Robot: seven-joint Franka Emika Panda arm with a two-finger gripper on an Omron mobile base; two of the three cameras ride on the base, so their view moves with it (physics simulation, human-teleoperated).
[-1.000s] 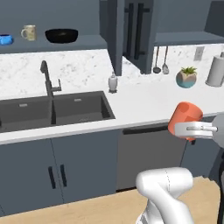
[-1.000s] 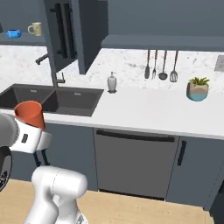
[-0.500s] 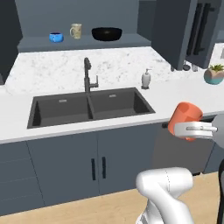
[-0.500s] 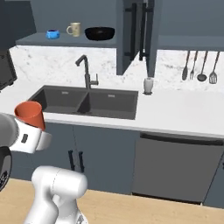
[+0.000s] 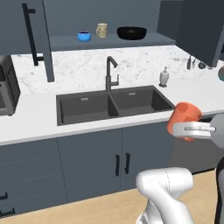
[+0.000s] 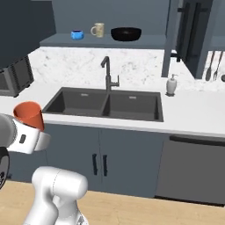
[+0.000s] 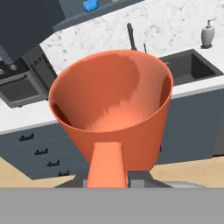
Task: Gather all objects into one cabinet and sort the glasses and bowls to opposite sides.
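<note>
left base view: the pincer grips the orange cup low before the bench; the blue bowl, beige mug and black bowl sit on the shelf. right base view: cup beside the sink, pincer mostly hidden. hand view: the cup's mouth is above the fingertips.

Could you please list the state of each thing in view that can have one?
orange cup: held in the end effector, off the counter, empty
blue bowl: upright on the shelf
beige mug: upright on the shelf
black bowl: upright on the shelf
cabinet door: open
sink: empty
</note>
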